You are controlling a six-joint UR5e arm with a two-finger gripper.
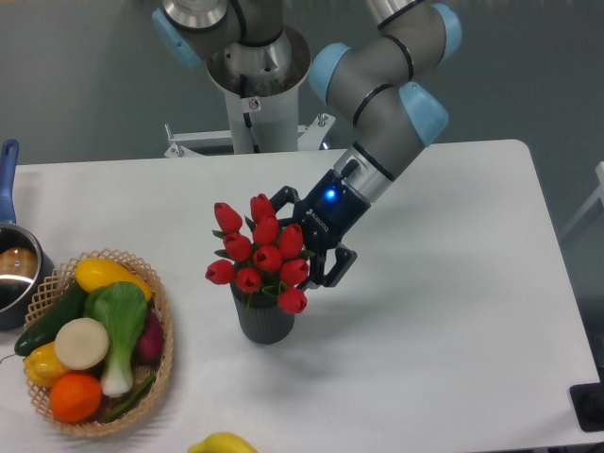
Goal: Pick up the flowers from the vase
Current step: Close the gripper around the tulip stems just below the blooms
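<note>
White table (453,311) – carries grey vase (264,321), wicker basket (160,363), pot (14,274), banana (222,444) at front edge.

Bare table (444,311) right of the vase (264,321) — passable, wicker basket (160,363) crowds its left.

Light is even and fairly bright, falling from above onto the white table (453,311), which shows no glare. A soft shadow lies under the gripper (310,241) and trails to its right, and the vase (263,319) below it casts only a faint one. A blue lamp glows on the gripper. Focus is sharp throughout, with no blur or visible edge distortion.
</note>
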